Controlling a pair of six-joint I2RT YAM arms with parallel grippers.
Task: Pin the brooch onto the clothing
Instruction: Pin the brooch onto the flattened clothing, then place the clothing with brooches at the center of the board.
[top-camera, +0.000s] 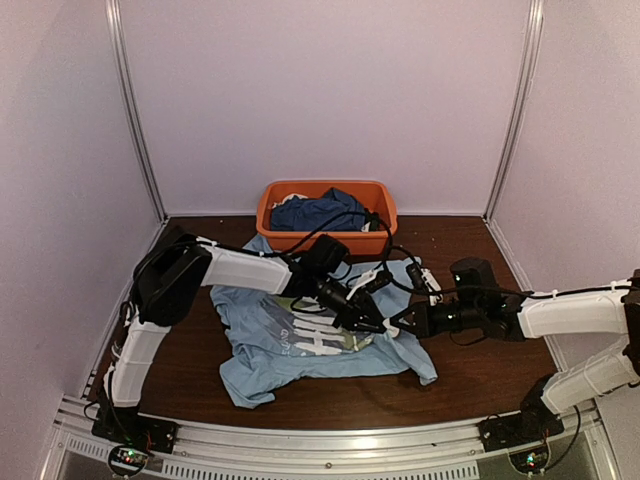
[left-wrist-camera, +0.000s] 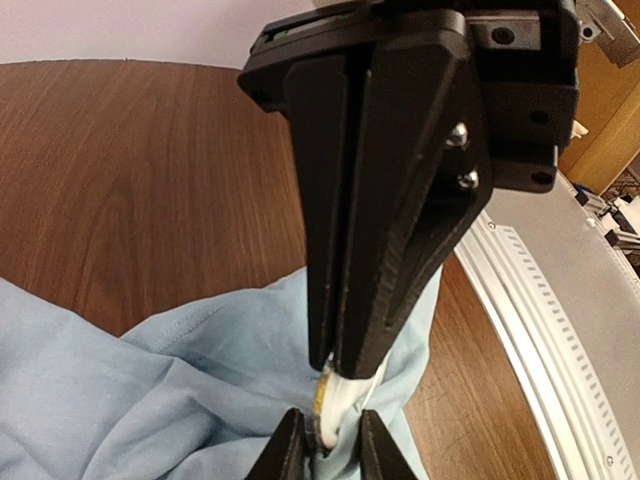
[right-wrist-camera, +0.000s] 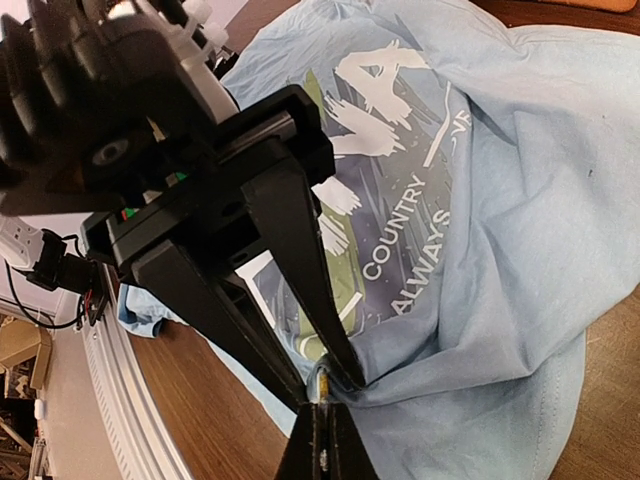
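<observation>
At the bottom edge of the left wrist view, the left gripper (left-wrist-camera: 328, 452) is standing with its jaws a narrow gap apart, straddling a raised fold of fabric. Whether those jaws are pressing on anything cannot be told. From the top of the same view, the right gripper (left-wrist-camera: 337, 360) is pointing down into that gap with its jaws fully closed. A small pale piece, silvery with a gold edge, is sticking out of the closed tips. This is the brooch (left-wrist-camera: 345, 395), and the right gripper is holding it against the fold. In the right wrist view the same piece is showing only as a tiny gold speck at the bottom centre, where the two grippers are standing tip to tip.

Around that point the T-shirt (top-camera: 265, 345) is lying crumpled on the table (top-camera: 480, 375), light blue, with its chest print (right-wrist-camera: 400, 190) facing up. The grippers are standing at the lower right edge of the print, in the centre of the overhead view. The left arm (top-camera: 245, 270) is extending in from the left and the right arm (top-camera: 560, 312) from the right.

At the top centre of the overhead view, an orange basket (top-camera: 325, 243) is sitting just beside the shirt's far edge and is holding a dark blue garment (top-camera: 315, 212). A metal rail (top-camera: 300, 440) is running along the bottom of the frame.
</observation>
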